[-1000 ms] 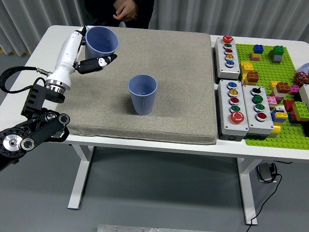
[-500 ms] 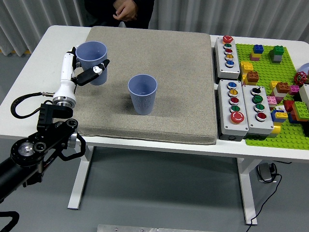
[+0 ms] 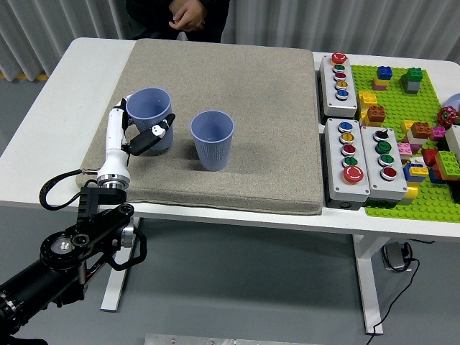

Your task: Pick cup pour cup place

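— Since a second ago, the left hand (image 3: 144, 133) has lowered its cup (image 3: 150, 115) toward the left part of the mat (image 3: 273, 122) and closer to the other cup (image 3: 213, 139). The arm has swung in under it too.

— How is the hand set on it?

— Fingers (image 3: 157, 135) are curled around the lower wall of the held cup, thumb side behind it; the grasp is closed on the cup. The cup stands upright, mouth up, just above the hand's white forearm.

— And the second cup?

— Just to the right of the hand, apart from the held cup, upright on the mat with a narrow gap between them.

— Anything else?

— Well off to the right of the hand, button boxes (image 3: 359, 162) and a green brick plate (image 3: 402, 194). Beyond the hand, at the far edge, a person's hand (image 3: 188, 16) is held at the body, touching nothing on the table (image 3: 43, 122).
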